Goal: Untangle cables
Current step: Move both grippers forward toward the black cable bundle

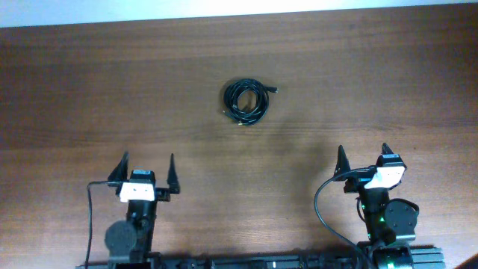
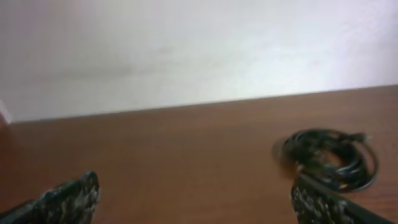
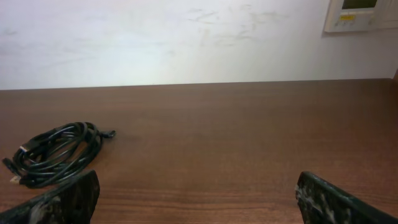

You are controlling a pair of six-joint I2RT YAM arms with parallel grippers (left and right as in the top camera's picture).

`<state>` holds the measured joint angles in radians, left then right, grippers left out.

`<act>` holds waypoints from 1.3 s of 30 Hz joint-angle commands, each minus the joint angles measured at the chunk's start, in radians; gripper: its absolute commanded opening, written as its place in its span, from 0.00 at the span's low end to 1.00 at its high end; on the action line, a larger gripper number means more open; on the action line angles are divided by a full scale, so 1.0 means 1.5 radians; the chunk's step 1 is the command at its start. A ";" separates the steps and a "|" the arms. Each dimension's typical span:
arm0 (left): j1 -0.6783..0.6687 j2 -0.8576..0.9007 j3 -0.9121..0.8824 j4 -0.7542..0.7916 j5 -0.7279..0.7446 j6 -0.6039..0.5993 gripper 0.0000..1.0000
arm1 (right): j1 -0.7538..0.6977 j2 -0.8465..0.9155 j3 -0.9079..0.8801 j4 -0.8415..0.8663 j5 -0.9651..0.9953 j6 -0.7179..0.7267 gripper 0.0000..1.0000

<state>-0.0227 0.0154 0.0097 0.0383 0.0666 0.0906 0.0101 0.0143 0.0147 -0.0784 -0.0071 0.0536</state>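
Left end effector [image 1: 146,172]: spread wide, empty, raised over brown wooden counter [image 1: 82,90], near edge. Right end effector [image 1: 364,161]: likewise spread, empty.

Thin black cables [image 1: 246,100]: one small coiled bundle flat on counter, between arms, well ahead of both, untouched. Small plug ends poke from coil rim.

Step judged: first reach. Best: one end effector pins coil, other pinches protruding plug end, draws outward slowly.

Containers: none in view.
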 commanded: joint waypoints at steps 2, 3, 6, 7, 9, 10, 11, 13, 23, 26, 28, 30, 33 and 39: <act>0.004 -0.006 0.022 0.214 0.178 0.011 0.99 | 0.006 0.000 -0.006 -0.001 0.006 0.005 0.99; 0.004 0.001 0.074 0.208 0.179 0.011 0.99 | 0.006 0.000 -0.006 -0.001 0.006 0.005 0.99; 0.004 0.065 0.214 0.101 0.193 0.038 0.98 | 0.006 0.000 -0.006 -0.001 0.006 0.005 0.98; 0.004 0.110 0.279 0.043 0.206 0.060 0.99 | 0.006 0.000 -0.006 -0.001 0.006 0.005 0.98; 0.004 0.271 0.466 -0.144 0.210 0.101 0.98 | 0.006 0.000 -0.006 -0.001 0.006 0.005 0.98; 0.004 0.371 0.555 -0.233 0.217 0.100 0.99 | 0.006 0.000 -0.006 -0.001 0.006 0.005 0.98; 0.004 0.442 0.614 -0.287 0.259 0.100 0.99 | 0.006 0.000 -0.006 -0.001 0.006 0.005 0.98; 0.004 0.568 0.708 -0.345 0.382 0.100 0.99 | 0.006 0.000 -0.006 -0.001 0.006 0.005 0.98; 0.002 0.871 0.877 -0.546 0.264 0.053 0.99 | 0.006 0.000 -0.006 0.009 -0.095 0.039 0.98; 0.002 0.960 0.972 -0.669 0.241 0.053 0.99 | 0.006 0.000 -0.006 0.019 -0.255 0.173 0.99; 0.002 0.988 0.982 -0.681 0.243 0.053 0.99 | 0.006 0.000 -0.006 0.029 -0.319 0.267 0.98; 0.002 1.014 0.982 -0.684 0.282 0.025 0.99 | 0.006 0.000 -0.006 0.109 -0.327 0.388 0.98; 0.002 1.020 0.982 -0.693 0.312 -0.012 0.99 | 0.006 0.000 0.010 0.316 -0.341 0.406 0.98; 0.002 1.020 0.981 -0.727 0.313 -0.024 0.99 | 0.006 0.091 0.359 0.055 -0.256 0.172 0.98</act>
<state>-0.0200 1.5459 1.4654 -1.0439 0.5163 0.0845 0.0147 0.0460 0.2893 0.1940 -0.4522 0.5140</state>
